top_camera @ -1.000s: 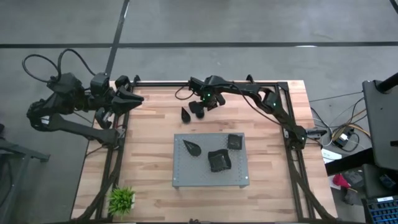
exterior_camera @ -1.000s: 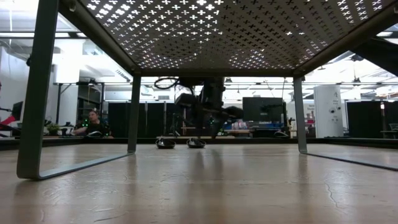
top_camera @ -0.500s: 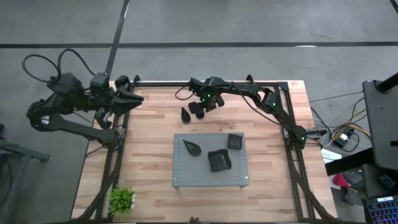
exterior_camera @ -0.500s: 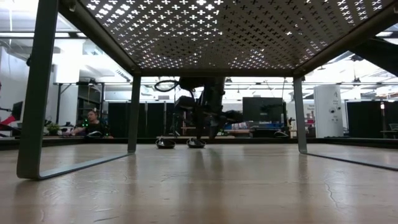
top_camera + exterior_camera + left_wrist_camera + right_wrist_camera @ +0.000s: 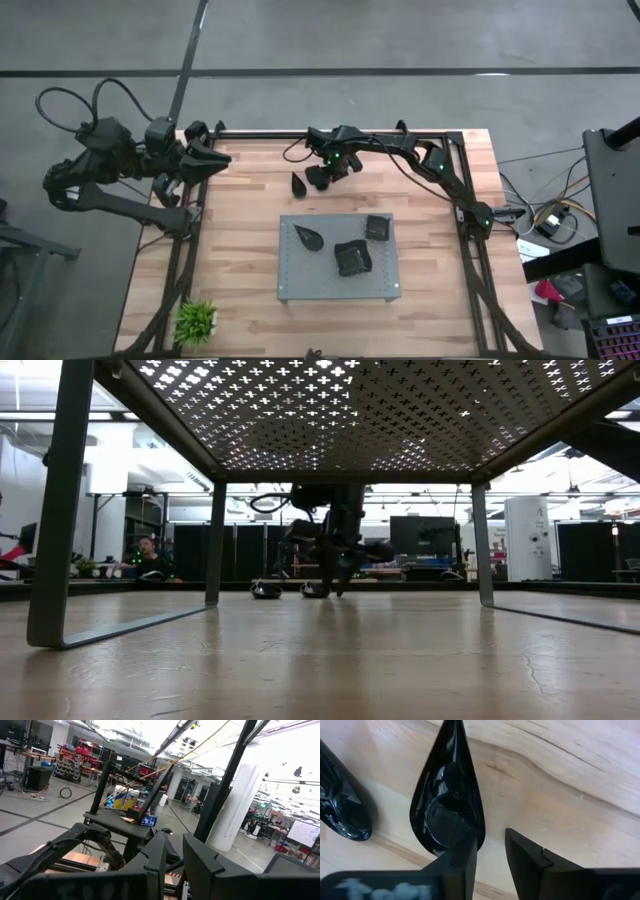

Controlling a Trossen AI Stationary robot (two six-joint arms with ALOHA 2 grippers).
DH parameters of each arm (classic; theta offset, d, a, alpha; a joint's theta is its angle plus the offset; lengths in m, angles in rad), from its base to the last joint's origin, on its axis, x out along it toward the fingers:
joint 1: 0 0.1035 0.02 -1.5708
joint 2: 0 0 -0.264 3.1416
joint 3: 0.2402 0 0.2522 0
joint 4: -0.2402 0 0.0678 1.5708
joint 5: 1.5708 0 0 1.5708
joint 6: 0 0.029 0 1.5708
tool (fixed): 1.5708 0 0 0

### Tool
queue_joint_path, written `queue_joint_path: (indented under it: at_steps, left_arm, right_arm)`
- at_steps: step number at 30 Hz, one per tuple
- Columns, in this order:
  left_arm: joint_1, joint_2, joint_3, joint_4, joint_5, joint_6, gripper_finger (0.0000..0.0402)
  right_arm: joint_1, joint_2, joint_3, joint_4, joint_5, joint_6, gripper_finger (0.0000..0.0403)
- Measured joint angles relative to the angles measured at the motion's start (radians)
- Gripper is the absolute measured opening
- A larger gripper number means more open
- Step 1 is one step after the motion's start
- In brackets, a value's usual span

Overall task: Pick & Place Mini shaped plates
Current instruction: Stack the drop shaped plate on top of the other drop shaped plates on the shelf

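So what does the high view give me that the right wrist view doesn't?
High view only: the grey perforated board carrying three plates, the plant, and the left claw waiting at the table's far left. Right wrist view only: one finger of the right claw over the teardrop plate's rim. Both: that plate and its neighbour on the wood.

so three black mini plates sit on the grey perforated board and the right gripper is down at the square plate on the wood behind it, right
Not quite. The right gripper is at a teardrop-shaped plate, not a square one; the right wrist view shows its pointed tip and one finger over its rounded rim. The rest holds: the high view shows three black mini plates on the grey perforated board, with the gripper over the wood behind it.
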Motion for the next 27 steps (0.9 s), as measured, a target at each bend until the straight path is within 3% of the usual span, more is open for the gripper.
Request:
queue_joint_path:
  at_steps: [13,27]
  left_arm:
    - [0.0,0.0,0.0,0.0,-0.002,0.002,0.0058]
    - [0.0,0.0,0.0,0.0,-0.002,0.002,0.0058]
  right_arm:
    - [-0.001,-0.001,-0.011,0.073,-0.002,-0.021,0.0013]
    - [0.008,-0.003,0.065,0.025,0.002,-0.043,0.0008]
